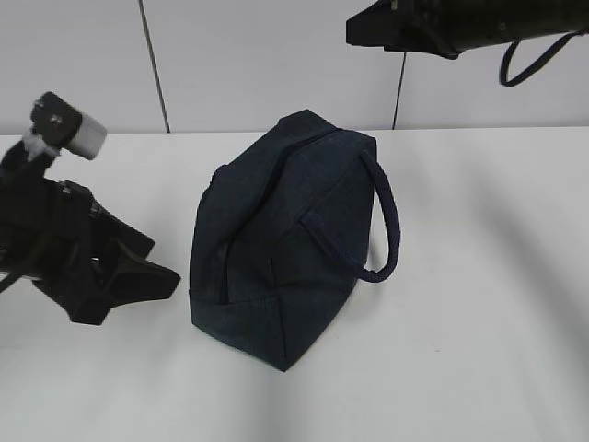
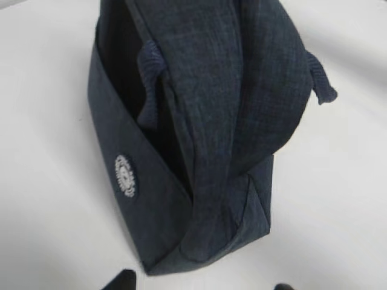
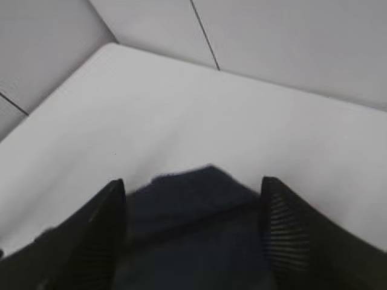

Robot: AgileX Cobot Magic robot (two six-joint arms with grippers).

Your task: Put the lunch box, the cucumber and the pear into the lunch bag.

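Observation:
The dark navy lunch bag stands in the middle of the white table, with its strap handle looped out to the right. The lunch box, the cucumber and the pear are out of view. My left gripper is open and empty, low over the table just left of the bag. In the left wrist view the bag fills the frame just beyond the gripper, with a dark gap along its upper left. My right gripper is open and empty, high above the bag.
The right arm hangs at the top right, above the table's back edge. A grey panelled wall stands behind the table. A round white logo patch sits on the bag's side.

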